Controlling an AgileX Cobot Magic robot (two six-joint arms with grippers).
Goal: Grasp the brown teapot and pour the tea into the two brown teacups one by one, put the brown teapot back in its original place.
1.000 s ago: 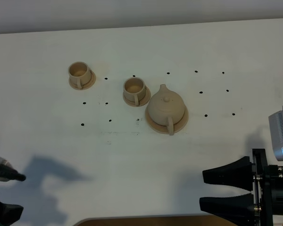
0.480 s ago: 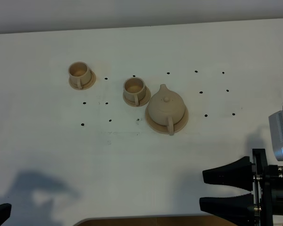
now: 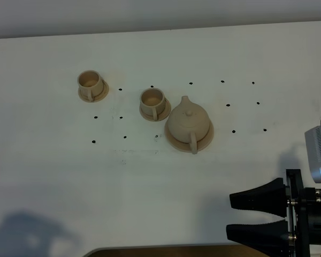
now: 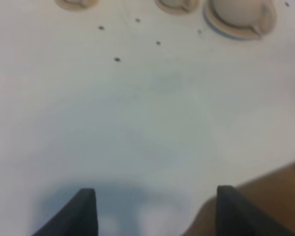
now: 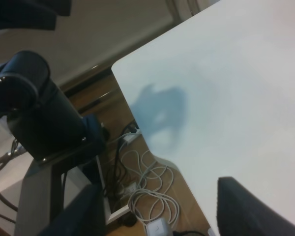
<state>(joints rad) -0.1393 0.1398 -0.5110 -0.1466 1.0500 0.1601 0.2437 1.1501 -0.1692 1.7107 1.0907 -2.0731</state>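
Observation:
The brown teapot (image 3: 188,124) stands on its saucer mid-table, spout pointing away and loop handle toward the near edge. One of the two brown teacups (image 3: 152,101) sits just left of the pot, and the other (image 3: 90,84) is farther left; each is on its own saucer. My right gripper (image 3: 231,217) is open at the lower right, far from the pot, with nothing between its fingers. In the left wrist view, the left gripper (image 4: 155,211) is open over bare table, with the teapot (image 4: 241,12) and a teacup (image 4: 177,4) far ahead. The right wrist view shows the right gripper (image 5: 162,211) over the table's corner.
Small black dots (image 3: 123,137) mark the white table (image 3: 150,182). A brown board edge (image 3: 150,250) shows at the near side. Past the table's corner, the right wrist view shows cables (image 5: 147,196) on the floor and the left arm's black base.
The left arm has pulled back toward the lower left and almost out of the exterior view, its shadow following. The right arm, teapot and cups have not moved.

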